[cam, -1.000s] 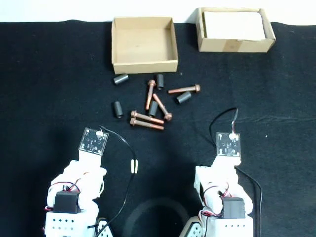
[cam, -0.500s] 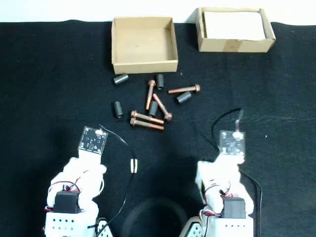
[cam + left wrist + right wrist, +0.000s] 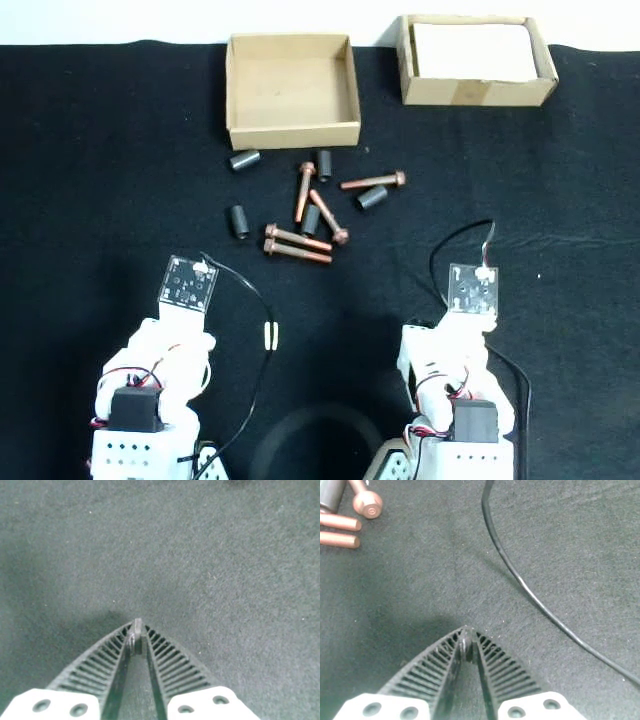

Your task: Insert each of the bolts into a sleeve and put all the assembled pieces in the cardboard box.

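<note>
The left gripper hangs over bare black cloth on the counter, its ribbed fingers pressed together at the tips with nothing between them. The right gripper is likewise closed tip to tip and holds nothing; a thin black cable curves across the cloth just beyond it.

In the high view both arms sit at the near edge of the counter, well apart from the parts. Five copper bolts lie loose in a cluster in the middle of the counter: two side by side and almost parallel, two more angled toward each other above them, and one lying crosswise toward the right. Five short black sleeves are scattered among and around them, each separate from any bolt; one sleeve lies between the two angled bolts.

The cardboard box stands open just beyond the cluster, with nothing inside. A second box sits to its right at the far edge, holding something white and flat.

In the right wrist view, the head of one bolt and the plain ends of the parallel pair show at the edge
</note>
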Robot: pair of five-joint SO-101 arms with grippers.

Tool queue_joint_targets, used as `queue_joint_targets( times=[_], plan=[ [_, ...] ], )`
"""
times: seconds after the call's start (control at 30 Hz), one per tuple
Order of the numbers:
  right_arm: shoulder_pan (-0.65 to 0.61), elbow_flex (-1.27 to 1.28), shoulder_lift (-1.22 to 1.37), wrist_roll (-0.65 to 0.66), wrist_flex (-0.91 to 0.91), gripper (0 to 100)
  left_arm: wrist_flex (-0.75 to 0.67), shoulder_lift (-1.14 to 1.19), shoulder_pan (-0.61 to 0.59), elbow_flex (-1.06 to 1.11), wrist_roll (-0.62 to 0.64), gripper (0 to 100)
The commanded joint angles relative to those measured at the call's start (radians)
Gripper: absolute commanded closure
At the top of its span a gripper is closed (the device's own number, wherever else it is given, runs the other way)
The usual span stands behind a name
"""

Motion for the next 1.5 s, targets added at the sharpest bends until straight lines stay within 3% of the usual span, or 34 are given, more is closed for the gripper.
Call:
queue_joint_targets(
  times=[0.0, 0.13, 0.83, 0.97, 1.23, 1.37, 1.47],
  plan=[
    [0.007, 0.122, -0.010, -0.005, 0.016, 99.2, -0.009, 0.001, 0.005, 0.016, -0.002, 99],
    [0.007, 0.124, -0.010, -0.005, 0.024, 99.2, 0.049, 0.001, 0.007, 0.016, -0.002, 99],
    [0.007, 0.124, -0.010, -0.005, 0.024, 99.2, 0.040, -0.007, 0.013, 0.016, 0.000, 99],
    [0.007, 0.124, -0.010, -0.005, 0.018, 99.2, -0.066, -0.007, 0.005, 0.016, 0.002, 99],
    [0.008, 0.124, -0.010, -0.005, 0.018, 99.2, -0.408, -0.001, 0.005, 0.016, -0.002, 99],
    [0.008, 0.124, -0.010, -0.005, 0.018, 99.2, -0.473, -0.002, 0.007, 0.016, -0.003, 99],
    [0.008, 0.124, -0.010, -0.005, 0.018, 99.2, -0.440, 0.001, 0.007, 0.016, -0.003, 99]
  ],
)
